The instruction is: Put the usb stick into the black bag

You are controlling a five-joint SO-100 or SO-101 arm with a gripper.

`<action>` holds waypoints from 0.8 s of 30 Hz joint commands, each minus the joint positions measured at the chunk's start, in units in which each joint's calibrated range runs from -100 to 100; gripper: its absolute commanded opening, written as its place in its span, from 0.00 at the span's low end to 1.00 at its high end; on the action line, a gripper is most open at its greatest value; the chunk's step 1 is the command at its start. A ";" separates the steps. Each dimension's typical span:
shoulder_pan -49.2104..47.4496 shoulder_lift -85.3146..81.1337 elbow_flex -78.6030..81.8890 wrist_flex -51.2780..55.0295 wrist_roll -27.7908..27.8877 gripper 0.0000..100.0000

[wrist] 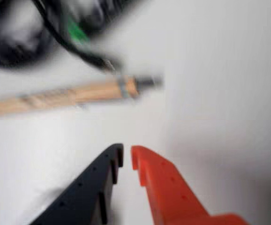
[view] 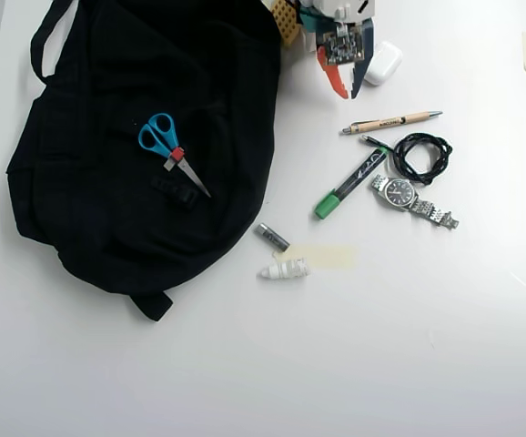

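Your usb stick (view: 177, 155) shows in the overhead view as a tiny red piece with a dark end. It lies on the black bag (view: 90, 209) in the upper left of the frame, touching the pivot of the blue-handled scissors (view: 172, 150). Its long axis seems to run diagonally, red end toward the upper right and dark end toward the lower left, though it is too small for you to be sure.

Your gripper (view: 347, 94) sits at the top centre, well apart from the stick, just right of the bag's edge and beside a white case (view: 383, 62). In the wrist view the gripper (wrist: 126, 157) has its dark and orange jaws a narrow slit apart with nothing between them, over bare table below a blurred wooden pen (wrist: 60, 98).
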 commanded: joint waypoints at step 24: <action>-0.22 -0.84 0.48 0.06 0.75 0.02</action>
